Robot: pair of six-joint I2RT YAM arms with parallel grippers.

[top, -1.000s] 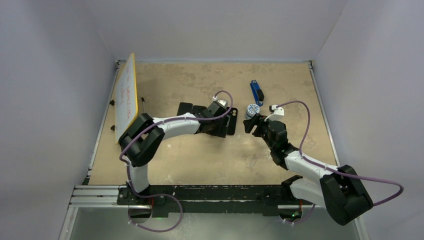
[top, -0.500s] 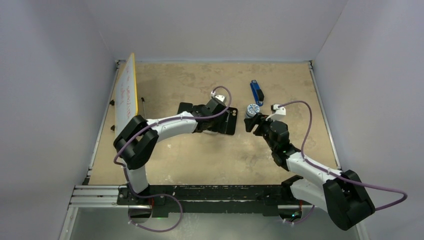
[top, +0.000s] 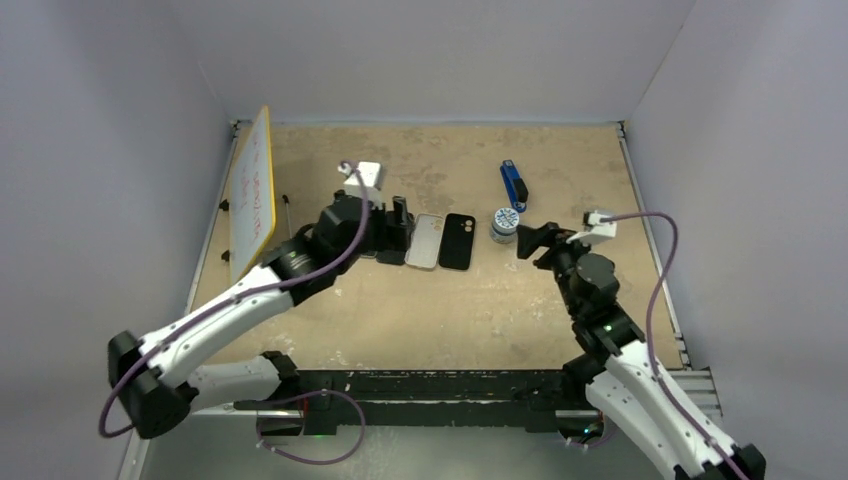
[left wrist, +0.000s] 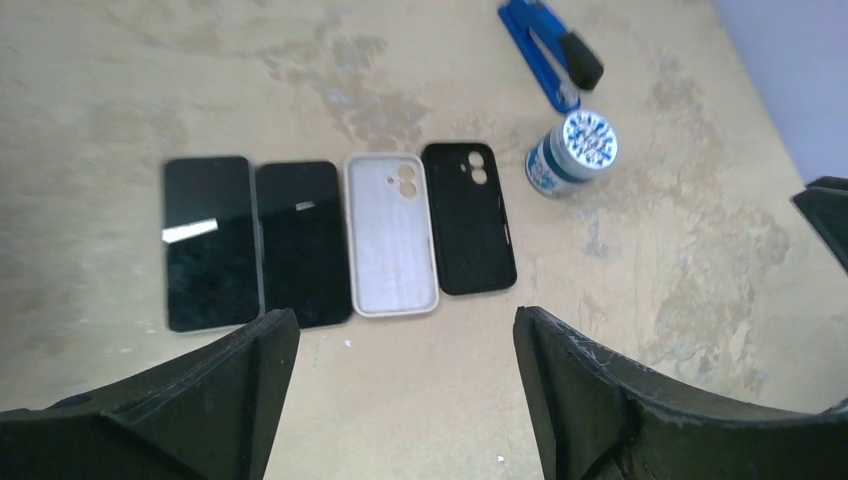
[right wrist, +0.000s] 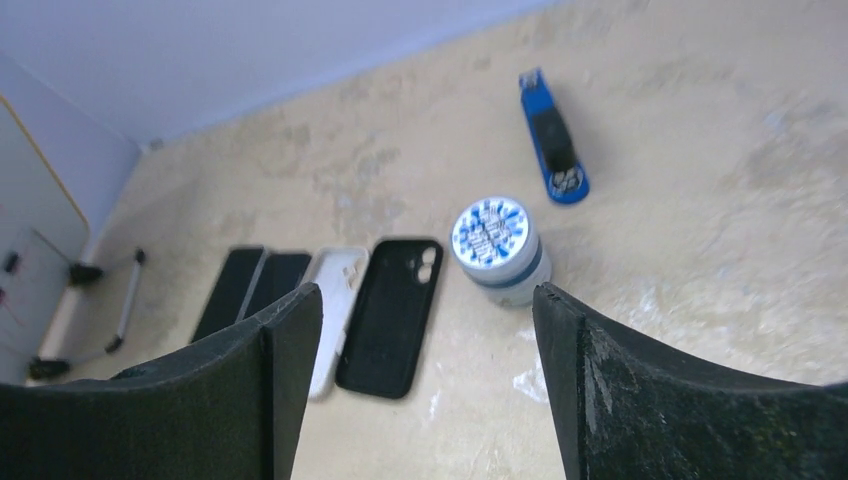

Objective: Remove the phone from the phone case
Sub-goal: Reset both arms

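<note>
Two dark phones lie side by side, screens up, out of their cases. Right of them lie an empty white case and an empty black case, both inside up. The cases also show in the top view, white and black; there my left gripper hides most of the phones. In the left wrist view that gripper is open and empty, above and nearer than the row. My right gripper is open and empty, right of the cases, also in its wrist view.
A blue-and-white round jar stands just right of the black case. A blue stapler-like tool lies behind it. A whiteboard on a stand leans at the left edge. Walls close off three sides.
My left arm has drawn back to the left and lifted off the phones and cases, uncovering the white and black cases. My right arm has pulled back to the right, away from the jar.
</note>
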